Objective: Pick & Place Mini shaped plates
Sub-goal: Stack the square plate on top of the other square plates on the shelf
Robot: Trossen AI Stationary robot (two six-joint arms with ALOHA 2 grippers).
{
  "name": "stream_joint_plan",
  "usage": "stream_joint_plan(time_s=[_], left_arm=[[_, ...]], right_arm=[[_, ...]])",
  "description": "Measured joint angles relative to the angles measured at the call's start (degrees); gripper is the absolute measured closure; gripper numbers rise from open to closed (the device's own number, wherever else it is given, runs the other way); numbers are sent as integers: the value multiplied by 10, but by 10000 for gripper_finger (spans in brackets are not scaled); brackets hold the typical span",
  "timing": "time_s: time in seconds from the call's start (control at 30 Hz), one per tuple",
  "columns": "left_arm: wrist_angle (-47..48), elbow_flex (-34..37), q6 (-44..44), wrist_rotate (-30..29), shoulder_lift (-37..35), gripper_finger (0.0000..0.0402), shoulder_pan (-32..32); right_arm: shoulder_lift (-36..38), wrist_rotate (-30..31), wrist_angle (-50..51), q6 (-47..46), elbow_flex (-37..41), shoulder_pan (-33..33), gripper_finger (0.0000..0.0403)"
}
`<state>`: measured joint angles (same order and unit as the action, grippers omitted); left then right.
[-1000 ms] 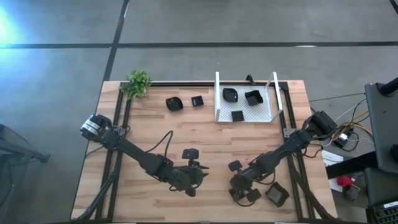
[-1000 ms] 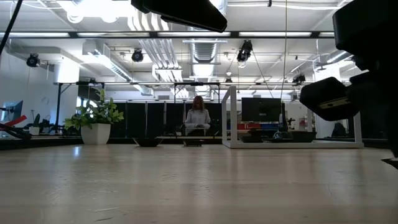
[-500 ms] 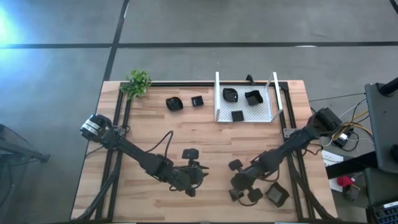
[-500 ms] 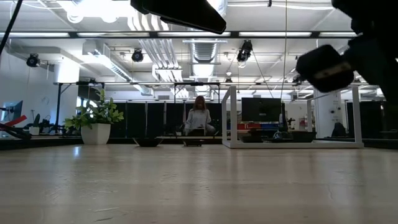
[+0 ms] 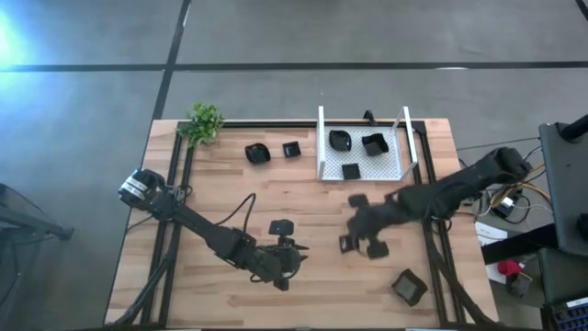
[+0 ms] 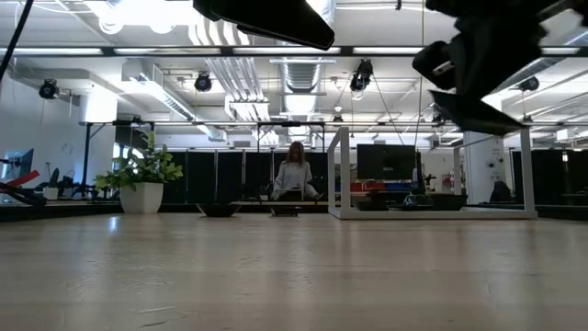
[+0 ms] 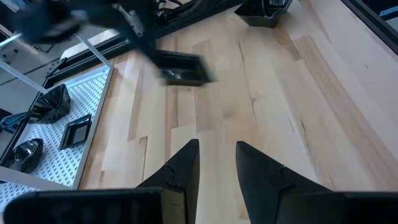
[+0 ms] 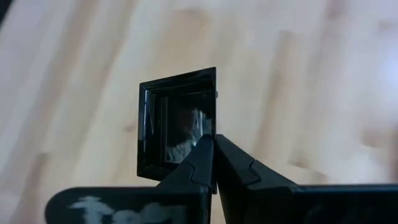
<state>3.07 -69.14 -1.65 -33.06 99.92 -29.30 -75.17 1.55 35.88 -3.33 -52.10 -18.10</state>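
We see the right gripper right of centre in the high view, its arm reaching in from the right edge. In the right wrist view its fingers are pressed together on the rim of a square plate, pinching it clear of the counter. The same plate shows blurred in the left wrist view.

The left gripper sits low and centre in the high view, its arm running in from the left edge. Its fingers stand a little apart with bare wood between them, holding nothing.

The white tray stands at the upper centre of the high view. Three small black plates lie in it: a rounded one, a larger one to its right, and a small square one below them.

Left of the tray, on the wood, lie two more plates near each other. Another dark plate rests at the lower right of the counter. A small green plant stands at the counter's upper left corner.

In the low view a person sits far back in the room, centre frame.
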Motion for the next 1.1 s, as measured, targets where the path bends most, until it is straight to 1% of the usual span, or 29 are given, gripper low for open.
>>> stream_joint_plan(time_s=[0.2, 0.4, 0.5, 0.6, 0.7, 0.83, 0.97, 1.1], left_arm=[[0, -1, 0, 0, 0, 300, 0], [0, -1, -1, -8, 0, 300, 0], [-8, -1, 3, -48, 0, 300, 0], [-11, -3, 5, -82, 0, 300, 1], [-16, -5, 14, -104, 0, 300, 1], [-21, -6, 18, -139, 0, 300, 4], [-21, -6, 25, -143, 0, 300, 11], [-21, -6, 30, -144, 0, 300, 15]], right_arm=[[50, 0, 47, 85, 0, 127, 395], [50, -3, 70, 183, 0, 274, 395], [33, -8, 79, 217, 0, 344, 395], [14, -45, 77, 257, 0, 403, 395], [-11, -56, 72, 297, 0, 441, 395], [-45, -64, 66, 349, 0, 474, 395], [-78, -65, 68, 389, -4, 488, 395], [-101, -66, 70, 401, -30, 492, 395]])
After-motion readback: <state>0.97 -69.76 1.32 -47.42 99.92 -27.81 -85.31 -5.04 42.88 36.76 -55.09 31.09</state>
